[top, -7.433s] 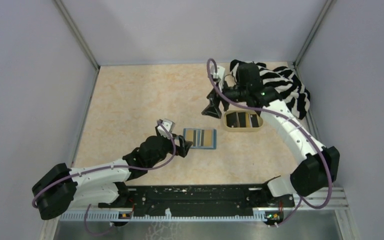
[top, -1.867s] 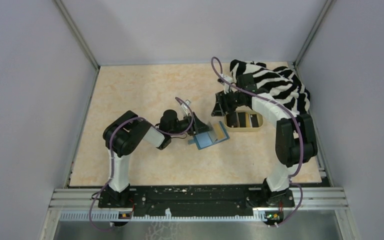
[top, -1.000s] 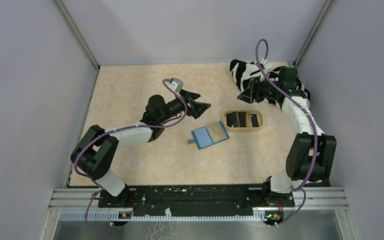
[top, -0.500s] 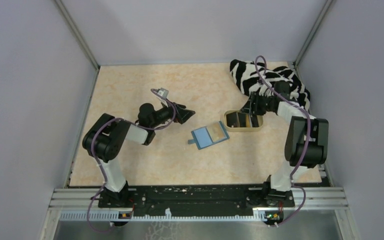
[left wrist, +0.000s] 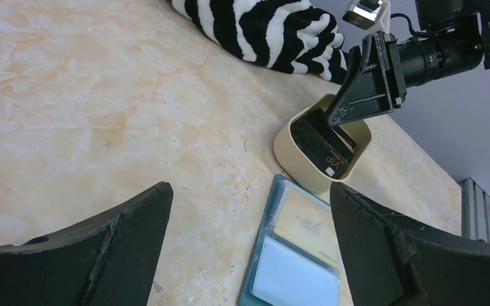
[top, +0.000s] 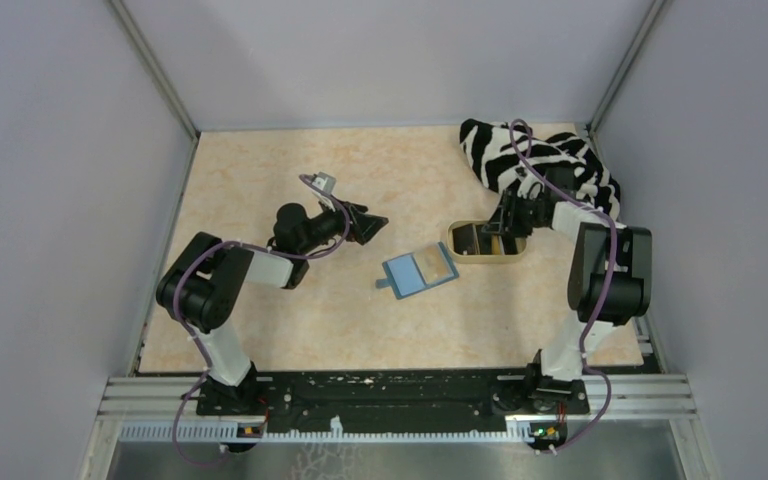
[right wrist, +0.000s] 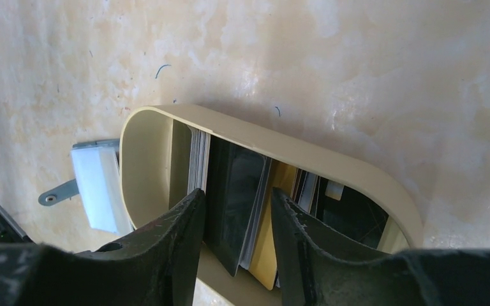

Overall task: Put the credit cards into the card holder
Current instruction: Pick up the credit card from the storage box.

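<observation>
Left of the table's [top: 260,180] middle, the left hand [top: 375,226] hangs with its fingers spread wide, grasping nothing. Ahead of its fingertips, near but apart, the teal card holder [top: 419,272] lies open and flat. Just beyond it stands the tan oval tray [top: 487,259], where the credit cards [right wrist: 239,172] stand on edge. The right hand [right wrist: 236,199] dips into it, fingers on either side of a black card. Whether they pinch it I cannot tell. A zebra-striped cloth [top: 550,160] lies behind that hand.

- Bright, even overhead light; shadows soft.
- Left wrist view: fingers [left wrist: 96,255] blurred along the bottom.
- Right wrist view: pale glare on table [right wrist: 249,80], upper middle.
</observation>
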Robot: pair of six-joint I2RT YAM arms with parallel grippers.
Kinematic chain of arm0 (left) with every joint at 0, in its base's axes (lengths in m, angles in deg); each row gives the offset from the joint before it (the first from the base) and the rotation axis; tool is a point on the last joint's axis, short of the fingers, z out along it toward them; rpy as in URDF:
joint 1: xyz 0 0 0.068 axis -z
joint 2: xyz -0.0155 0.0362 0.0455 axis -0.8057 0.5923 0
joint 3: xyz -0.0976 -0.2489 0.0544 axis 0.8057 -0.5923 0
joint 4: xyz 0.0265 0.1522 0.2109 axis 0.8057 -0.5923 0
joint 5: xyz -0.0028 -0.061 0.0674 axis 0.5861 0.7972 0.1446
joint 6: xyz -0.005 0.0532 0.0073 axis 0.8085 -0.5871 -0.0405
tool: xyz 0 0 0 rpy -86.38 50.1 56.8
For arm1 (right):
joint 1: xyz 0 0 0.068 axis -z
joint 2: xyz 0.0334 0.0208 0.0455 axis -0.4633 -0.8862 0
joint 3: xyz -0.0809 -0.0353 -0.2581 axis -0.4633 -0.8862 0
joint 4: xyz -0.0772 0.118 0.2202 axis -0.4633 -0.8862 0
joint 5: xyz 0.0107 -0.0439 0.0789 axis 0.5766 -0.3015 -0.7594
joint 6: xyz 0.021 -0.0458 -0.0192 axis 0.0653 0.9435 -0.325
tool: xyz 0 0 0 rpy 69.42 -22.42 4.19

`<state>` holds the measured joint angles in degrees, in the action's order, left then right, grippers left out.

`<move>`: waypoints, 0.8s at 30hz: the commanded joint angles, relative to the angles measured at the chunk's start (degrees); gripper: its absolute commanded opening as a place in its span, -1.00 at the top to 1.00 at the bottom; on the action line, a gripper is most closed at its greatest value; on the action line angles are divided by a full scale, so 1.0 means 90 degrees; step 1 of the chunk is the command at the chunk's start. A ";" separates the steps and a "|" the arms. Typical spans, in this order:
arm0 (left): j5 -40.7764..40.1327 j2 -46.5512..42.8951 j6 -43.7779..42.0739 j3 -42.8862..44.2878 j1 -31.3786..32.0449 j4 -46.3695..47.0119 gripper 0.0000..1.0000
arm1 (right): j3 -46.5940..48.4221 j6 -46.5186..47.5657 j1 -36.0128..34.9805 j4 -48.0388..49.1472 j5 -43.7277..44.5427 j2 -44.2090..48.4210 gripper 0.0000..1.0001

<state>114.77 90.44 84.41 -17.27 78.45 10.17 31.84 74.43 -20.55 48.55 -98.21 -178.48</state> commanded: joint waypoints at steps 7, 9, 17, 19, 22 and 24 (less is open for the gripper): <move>-0.0072 -0.0020 -0.0128 0.0006 0.0030 0.0158 -0.98 | 0.0386 -0.0152 0.0080 -0.0108 -0.0650 -0.0222 0.38; -0.0076 -0.0022 -0.0136 -0.0009 0.0030 0.0182 -0.98 | 0.0381 -0.0222 0.0076 -0.0046 -0.0911 -0.0196 0.44; -0.0090 -0.0017 -0.0137 -0.0033 0.0029 0.0237 -0.98 | 0.0279 -0.0435 0.0079 0.0172 -0.1479 -0.0059 0.55; -0.0084 -0.0005 -0.0137 -0.0035 0.0028 0.0242 -0.98 | 0.0278 -0.0456 0.0083 0.0185 -0.1582 -0.0091 0.54; -0.0087 -0.0002 -0.0137 -0.0041 0.0030 0.0252 -0.98 | 0.0293 -0.0496 0.0081 0.0169 -0.1693 -0.0197 0.52; -0.0086 -0.0006 -0.0137 -0.0043 0.0030 0.0264 -0.98 | 0.0320 -0.0475 0.0084 0.0112 -0.1660 -0.0278 0.48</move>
<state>114.09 90.44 84.13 -17.29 78.45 10.24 32.89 70.56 -20.29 48.23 -110.62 -180.49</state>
